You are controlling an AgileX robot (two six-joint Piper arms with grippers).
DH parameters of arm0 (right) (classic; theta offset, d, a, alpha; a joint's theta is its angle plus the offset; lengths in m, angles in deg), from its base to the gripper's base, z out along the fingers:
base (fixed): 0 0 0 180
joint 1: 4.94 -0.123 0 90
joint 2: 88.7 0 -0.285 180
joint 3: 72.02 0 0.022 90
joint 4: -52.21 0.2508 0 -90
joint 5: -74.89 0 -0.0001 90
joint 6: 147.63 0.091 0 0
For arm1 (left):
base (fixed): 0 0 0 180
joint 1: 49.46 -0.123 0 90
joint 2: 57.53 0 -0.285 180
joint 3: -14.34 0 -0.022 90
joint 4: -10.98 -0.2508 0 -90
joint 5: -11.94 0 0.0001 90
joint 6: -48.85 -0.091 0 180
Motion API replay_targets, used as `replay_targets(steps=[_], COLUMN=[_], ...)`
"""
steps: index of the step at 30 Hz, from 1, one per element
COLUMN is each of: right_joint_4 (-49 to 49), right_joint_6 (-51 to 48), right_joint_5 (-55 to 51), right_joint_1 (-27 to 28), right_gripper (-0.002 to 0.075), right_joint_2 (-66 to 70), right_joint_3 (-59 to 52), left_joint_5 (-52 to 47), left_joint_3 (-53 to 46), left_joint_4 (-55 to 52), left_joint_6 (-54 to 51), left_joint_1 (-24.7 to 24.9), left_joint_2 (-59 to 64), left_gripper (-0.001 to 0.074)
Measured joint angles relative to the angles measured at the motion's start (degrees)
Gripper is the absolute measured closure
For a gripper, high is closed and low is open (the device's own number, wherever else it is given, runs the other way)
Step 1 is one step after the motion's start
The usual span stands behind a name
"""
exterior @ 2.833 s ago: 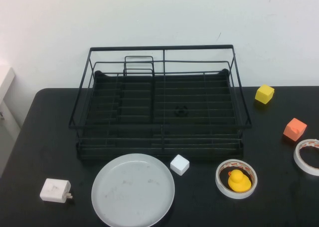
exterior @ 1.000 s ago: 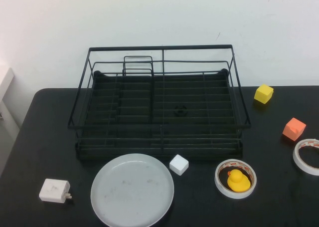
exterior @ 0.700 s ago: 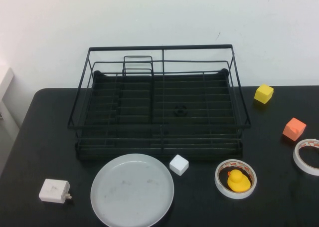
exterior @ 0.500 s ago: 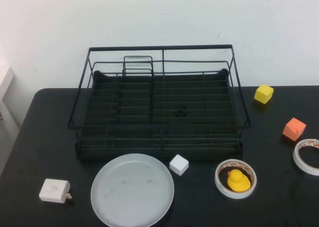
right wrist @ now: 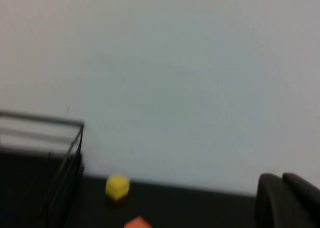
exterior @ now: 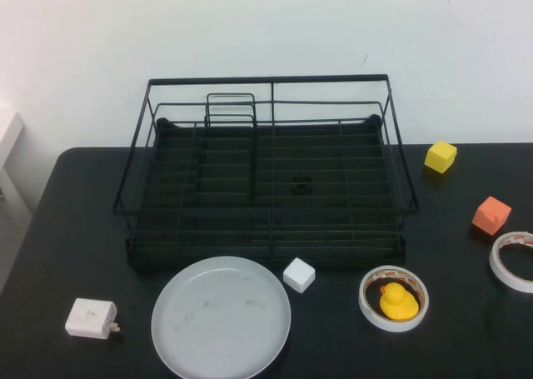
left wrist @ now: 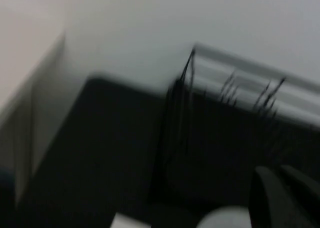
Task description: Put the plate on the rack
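Note:
The pale grey-white plate [exterior: 221,316] lies flat on the black table, just in front of the black wire rack [exterior: 271,179]. The rack stands empty at the back middle. Neither arm shows in the high view. In the left wrist view my left gripper [left wrist: 274,171] hangs in the air with its fingers together and nothing between them. It faces the rack's left end [left wrist: 186,102], with an edge of the plate [left wrist: 225,219] below. In the right wrist view my right gripper [right wrist: 280,177] is also shut and empty, raised beyond the rack's right corner [right wrist: 67,158].
A white charger [exterior: 92,318] lies left of the plate and a small white cube [exterior: 299,275] at its right. A tape ring holding a yellow duck [exterior: 394,299], another tape ring [exterior: 512,261], an orange cube [exterior: 491,215] and a yellow cube [exterior: 441,157] lie on the right.

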Motion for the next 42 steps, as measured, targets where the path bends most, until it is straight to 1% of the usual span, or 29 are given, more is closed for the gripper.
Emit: replay_targets(steps=[2, 4, 6, 9, 11, 14, 17, 19, 21, 28, 31, 34, 37, 39, 40, 42], right_joint_4=[3.4, 9.7, 18.3, 34.5, 45.5, 60.0, 71.0, 74.9, 77.1, 81.4, 82.3, 82.4, 82.6, 84.6, 86.9, 94.7], right_joint_6=[-1.7, -6.6, -14.4, -28.6, -38.7, -53.5, -63.8, -66.9, -68.1, -68.0, -67.5, -68.6, -74.6, -78.8, -79.7, -80.6], right_joint_5=[-6.2, -12.3, -17.6, -23.8, -27.3, -31.3, -33.0, -31.4, -27.8, -14.0, -10.8, -11.9, -13.9, -14.3, -14.1, -13.3], right_joint_1=[0.0, 0.0, 0.0, 0.0, 0.0, 0.0, -0.9, -3.6, -7.7, -28.9, -35.0, -37.6, -38.1, -38.1, -38.1, -38.1], right_gripper=[0.0728, 0.0728, 0.0728, 0.0728, 0.0728, 0.0728, 0.0727, 0.0727, 0.0727, 0.0726, 0.0726, 0.0727, 0.0727, 0.0727, 0.0727, 0.0726], right_joint_2=[3.1, 6.3, 10.3, 18.1, 23.5, 30.8, 37.3, 41.0, 44.0, 56.7, 64.1, 70.7, 76.3, 79.4, 80.8, 83.5], right_joint_3=[0.0, 0.0, 0.1, 0.4, 0.5, 0.5, 0.6, 0.7, 0.7, 4.2, 8.2, 13.4, 18.3, 20.0, 20.4, 20.8], left_joint_5=[-3.8, -7.4, -10.1, -13.0, -13.9, -14.0, -13.6, -13.4, -13.4, -13.4, -12.4, -10.3, -9.6, -9.4, -9.2, -9.3], left_joint_3=[0.0, 0.0, 0.0, 0.0, 0.0, 0.0, 0.0, 0.0, 0.0, 0.0, -0.9, -2.6, -3.1, -3.2, -3.2, -3.2], left_joint_4=[1.7, 3.8, 5.6, 8.7, 11.6, 18.8, 26.2, 30.5, 33.3, 35.5, 36.0, 36.9, 37.9, 38.3, 38.4, 38.7], left_joint_6=[0.0, 0.0, 0.0, -0.5, -2.8, -9.5, -16.7, -21.3, -24.1, -28.2, -29.1, -29.7, -29.8, -29.8, -29.8, -29.8], left_joint_1=[0.0, 0.0, 0.0, 0.0, 0.0, 0.0, 0.0, 0.0, 0.0, 0.0, 0.0, 0.0, 0.0, 0.0, 0.0, 0.0], left_joint_2=[3.0, 6.1, 8.7, 12.3, 13.8, 14.7, 14.9, 15.0, 14.9, 14.9, 14.9, 14.9, 14.9, 14.9, 14.9, 14.9], left_gripper=[0.0737, 0.0737, 0.0737, 0.0737, 0.0737, 0.0737, 0.0737, 0.0737, 0.0737, 0.0737, 0.0737, 0.0737, 0.0737, 0.0737, 0.0737, 0.0737])
